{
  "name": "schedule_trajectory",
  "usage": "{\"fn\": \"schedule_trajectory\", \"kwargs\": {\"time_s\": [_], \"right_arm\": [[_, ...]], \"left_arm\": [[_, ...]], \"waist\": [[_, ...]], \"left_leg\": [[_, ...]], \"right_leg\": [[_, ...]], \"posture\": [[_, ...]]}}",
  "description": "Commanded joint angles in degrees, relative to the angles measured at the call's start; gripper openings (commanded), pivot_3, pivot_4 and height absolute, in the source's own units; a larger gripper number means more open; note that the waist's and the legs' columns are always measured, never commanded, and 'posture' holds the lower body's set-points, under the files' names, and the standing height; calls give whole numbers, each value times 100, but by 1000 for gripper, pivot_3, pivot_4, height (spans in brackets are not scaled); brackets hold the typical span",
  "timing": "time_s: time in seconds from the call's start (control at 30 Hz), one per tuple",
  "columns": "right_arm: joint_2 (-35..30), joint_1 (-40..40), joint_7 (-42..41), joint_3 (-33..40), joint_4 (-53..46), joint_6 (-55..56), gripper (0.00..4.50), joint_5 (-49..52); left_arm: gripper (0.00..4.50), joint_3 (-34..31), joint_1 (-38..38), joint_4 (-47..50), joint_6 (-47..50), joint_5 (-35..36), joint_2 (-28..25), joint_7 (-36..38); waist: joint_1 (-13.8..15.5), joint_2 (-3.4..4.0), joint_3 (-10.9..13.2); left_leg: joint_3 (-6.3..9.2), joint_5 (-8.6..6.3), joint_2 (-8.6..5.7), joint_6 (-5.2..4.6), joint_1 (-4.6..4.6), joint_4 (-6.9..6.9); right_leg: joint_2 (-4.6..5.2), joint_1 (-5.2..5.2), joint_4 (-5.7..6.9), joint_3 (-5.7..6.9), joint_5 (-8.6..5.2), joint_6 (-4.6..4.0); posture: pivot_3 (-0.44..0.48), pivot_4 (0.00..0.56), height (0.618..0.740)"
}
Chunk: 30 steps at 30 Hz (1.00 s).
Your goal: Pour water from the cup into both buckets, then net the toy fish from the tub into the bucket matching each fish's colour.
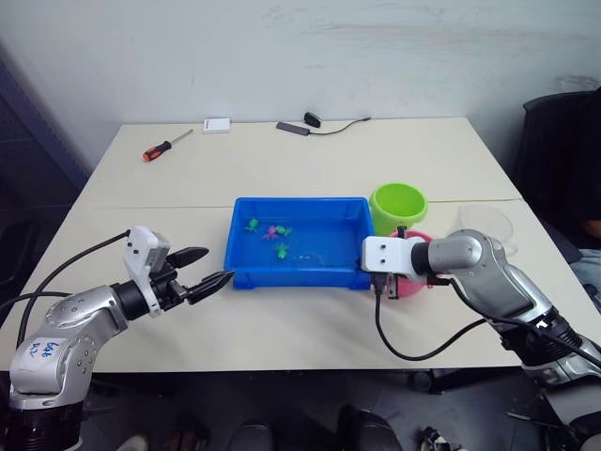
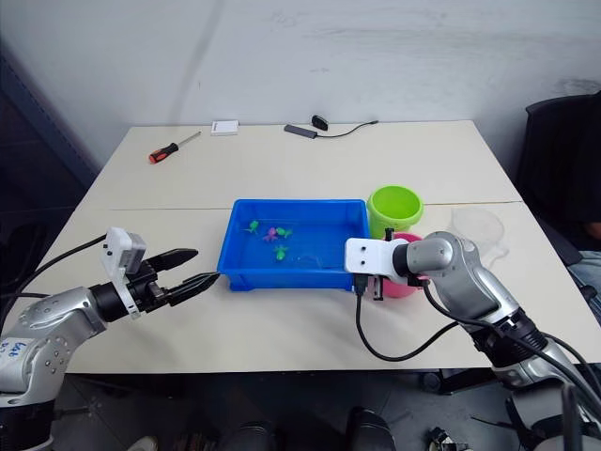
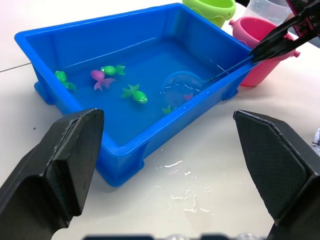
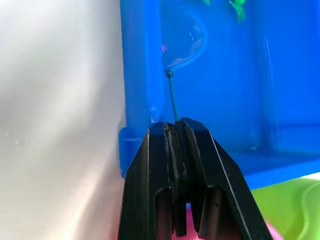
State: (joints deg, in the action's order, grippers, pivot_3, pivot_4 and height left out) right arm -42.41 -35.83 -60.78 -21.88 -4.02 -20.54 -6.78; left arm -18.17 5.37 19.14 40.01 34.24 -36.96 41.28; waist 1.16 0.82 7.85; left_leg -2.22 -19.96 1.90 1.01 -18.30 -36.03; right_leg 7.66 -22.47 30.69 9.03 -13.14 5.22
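Right hand (image 4: 177,131) clamped on net (image 3: 181,88) in tub (image 1: 246,265); pink fish perhaps inside.

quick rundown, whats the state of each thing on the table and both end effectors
left end effector: open, empty, beside the tub
right end effector: shut on the net handle
net: hoop dipped in the tub
tub: holds water and fish
toy fish: green and pink, loose in the tub
green bucket: upright
pink bucket: upright
cup: upright, right of the buckets
screwdriver: lying flat

Glossy blue plastic tub (image 3: 150,145), smooth matt pale table (image 1: 310,324).
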Motion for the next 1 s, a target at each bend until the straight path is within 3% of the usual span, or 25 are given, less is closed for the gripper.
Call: {"fn": "schedule_trajectory", "kwargs": {"time_s": [0.03,0.3,0.6,1.0], "right_arm": [[114,-183,-201,244,-288,-808,0,335],[534,-588,11,523,-431,-2870,0,943],[837,-818,522,738,-323,-4148,0,1363],[958,-773,1218,1377,-399,-4477,0,1893]], "left_arm": [[4482,-193,-30,170,-84,103,-80,-38],[4482,-172,-37,156,-144,91,-67,-57],[4482,-181,-12,113,-180,86,-110,-46],[4482,48,391,-245,-395,15,-224,249]], "waist": [[1,0,0],[4,2,0],[6,4,1],[7,8,2]], "left_leg": [[0,0,1,0,0,0],[6,-9,1,-15,-1,0],[7,-10,1,-16,-3,1],[6,-10,0,-15,-4,3]], "right_leg": [[0,0,4,0,0,0],[1,-2,11,1,0,-2],[1,-5,15,1,0,-3],[0,-6,16,2,0,-2]], "posture": [[0,150,740],[0,150,740],[0,150,740],[0,150,740]]}}
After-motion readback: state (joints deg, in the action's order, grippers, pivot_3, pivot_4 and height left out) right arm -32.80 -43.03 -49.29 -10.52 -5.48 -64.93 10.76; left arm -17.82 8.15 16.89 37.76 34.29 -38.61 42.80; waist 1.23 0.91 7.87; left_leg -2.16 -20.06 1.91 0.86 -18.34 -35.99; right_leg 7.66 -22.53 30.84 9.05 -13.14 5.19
